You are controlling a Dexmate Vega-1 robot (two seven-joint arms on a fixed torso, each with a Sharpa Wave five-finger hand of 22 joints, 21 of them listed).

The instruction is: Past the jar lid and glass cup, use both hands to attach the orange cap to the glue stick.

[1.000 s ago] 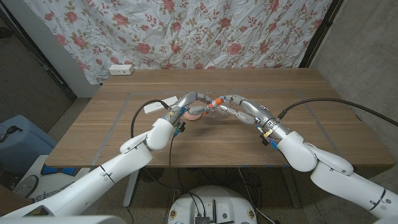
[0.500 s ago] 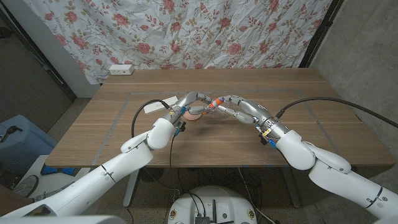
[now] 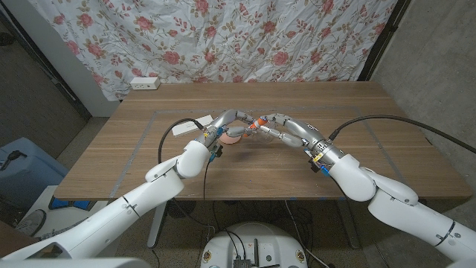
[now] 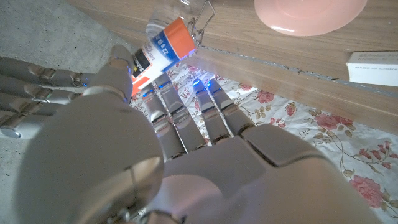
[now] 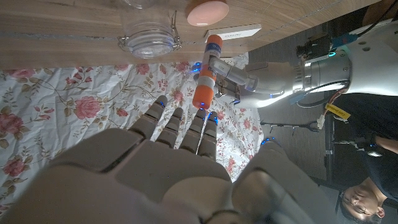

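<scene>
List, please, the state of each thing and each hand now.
glue stick: held in the air by the left hand, orange cap seated on its end
left hand: grips the stick
right hand: open, near the stick
glass jar: open, lidless
pink jar lid: lying on the table

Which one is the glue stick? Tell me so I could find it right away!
Look at the middle of the wooden table, where the robot's left hand and right hand meet in the air. Between their fingertips is the glue stick, a small tube, orange and white. The pink jar lid and clear glass cup lie on the table; the stick is held up.
</scene>
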